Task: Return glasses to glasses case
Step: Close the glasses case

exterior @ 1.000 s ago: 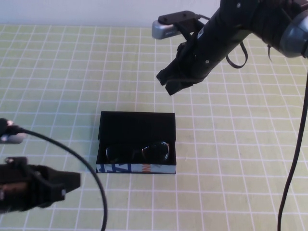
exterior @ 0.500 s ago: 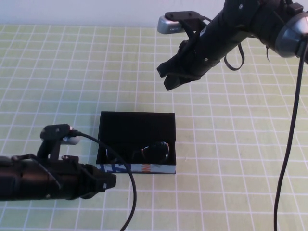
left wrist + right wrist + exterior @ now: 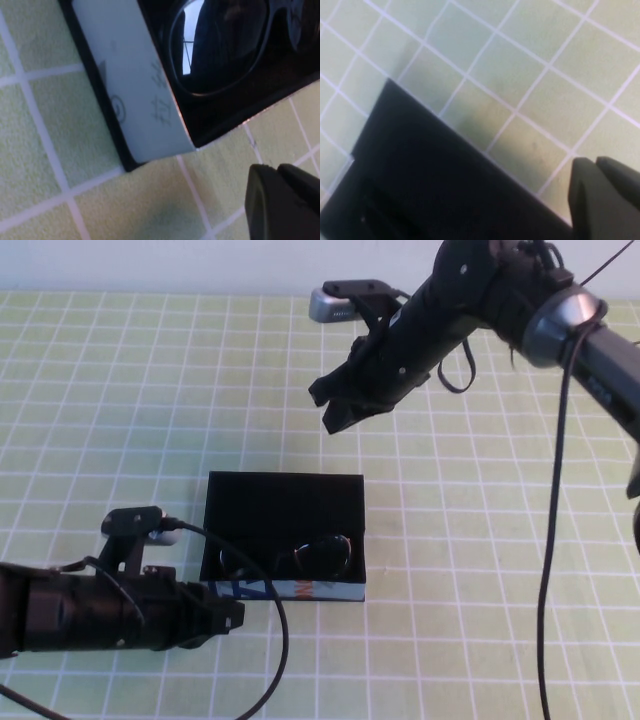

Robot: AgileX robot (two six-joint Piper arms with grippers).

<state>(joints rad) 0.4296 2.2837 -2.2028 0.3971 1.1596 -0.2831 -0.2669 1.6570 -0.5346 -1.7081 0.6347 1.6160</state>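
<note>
The black glasses case (image 3: 285, 502) lies open in the middle of the table, its lid flat behind it and its printed front edge (image 3: 290, 590) toward me. The black glasses (image 3: 290, 558) lie inside it, lenses up. My left gripper (image 3: 232, 618) is shut and empty, low over the table just off the case's front left corner. The left wrist view shows its tip (image 3: 276, 172), the case's front edge (image 3: 140, 100) and one lens of the glasses (image 3: 220, 45). My right gripper (image 3: 330, 405) is shut and empty, held high behind the case. The right wrist view shows its tip (image 3: 595, 165) and the lid (image 3: 420, 165).
The table is covered by a green cloth with a white grid (image 3: 480, 570). The left arm's cable (image 3: 275, 640) loops over the case's front left corner. The right arm's cable (image 3: 550, 540) hangs down at the right.
My left arm has come in from the left edge to the case's front left corner. My right gripper has shifted a little to the left, still high behind the case.
</note>
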